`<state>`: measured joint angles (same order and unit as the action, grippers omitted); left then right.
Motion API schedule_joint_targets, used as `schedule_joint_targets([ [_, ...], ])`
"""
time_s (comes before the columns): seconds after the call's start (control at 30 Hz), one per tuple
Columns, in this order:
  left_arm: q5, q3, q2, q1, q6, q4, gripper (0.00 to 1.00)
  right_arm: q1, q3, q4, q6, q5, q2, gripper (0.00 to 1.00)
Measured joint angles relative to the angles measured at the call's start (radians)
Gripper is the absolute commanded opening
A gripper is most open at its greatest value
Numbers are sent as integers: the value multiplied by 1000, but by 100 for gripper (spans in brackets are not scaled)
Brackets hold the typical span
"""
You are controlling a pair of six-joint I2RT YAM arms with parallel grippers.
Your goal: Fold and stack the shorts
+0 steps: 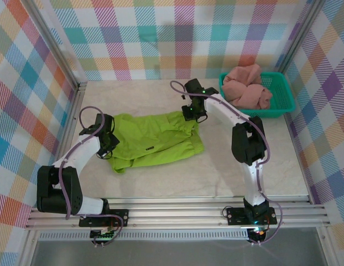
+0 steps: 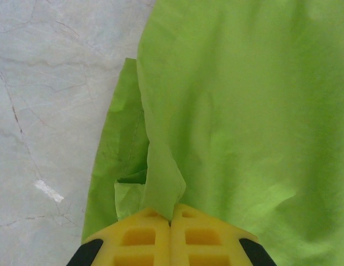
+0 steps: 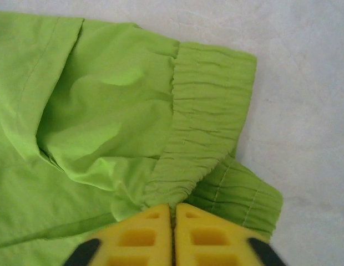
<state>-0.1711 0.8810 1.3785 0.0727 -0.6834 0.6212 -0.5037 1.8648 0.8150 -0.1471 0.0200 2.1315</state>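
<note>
Pinching lime green shorts (image 1: 155, 138): left gripper (image 2: 171, 210) clamps an edge, right gripper (image 3: 173, 206) the waistband (image 3: 211, 111).

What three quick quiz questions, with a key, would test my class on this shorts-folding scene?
1. True or false: the pink shorts lie flat on the table.
2. Which part of the green shorts does the right tool pinch? A elastic waistband; B leg hem; C pocket.
3. Short answer: what is the left tool shut on?

Key: 1 false, the pink shorts sit bunched in the teal basket; 2 A; 3 a fold of the green shorts.
</note>
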Motion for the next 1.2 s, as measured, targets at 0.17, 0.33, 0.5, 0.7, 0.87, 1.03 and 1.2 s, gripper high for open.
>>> schedule_joint_targets([
  [0.17, 6, 33, -48, 0, 5, 16, 0, 5, -80, -14, -52, -37, -84, 0],
  [0.33, 10, 169, -123, -7, 27, 76, 0, 14, -147, -61, -107, -66, -272, 0],
  [0.5, 18, 373, -176, -28, 58, 142, 0, 20, -166, -143, -146, -86, -464, 0],
  [0.7, 21, 694, -190, -68, 101, 251, 0, 21, -200, -219, -187, -89, -638, 0],
  [0.87, 22, 968, -179, -75, 128, 322, 0, 23, -241, -271, -216, -89, -755, 0],
  [1.03, 21, 1166, -159, -75, 142, 382, 0, 23, -294, -325, -243, -120, -886, 0],
  [1.2, 19, 1344, -133, -75, 151, 443, 0, 23, -324, -386, -285, -176, -1001, 0],
])
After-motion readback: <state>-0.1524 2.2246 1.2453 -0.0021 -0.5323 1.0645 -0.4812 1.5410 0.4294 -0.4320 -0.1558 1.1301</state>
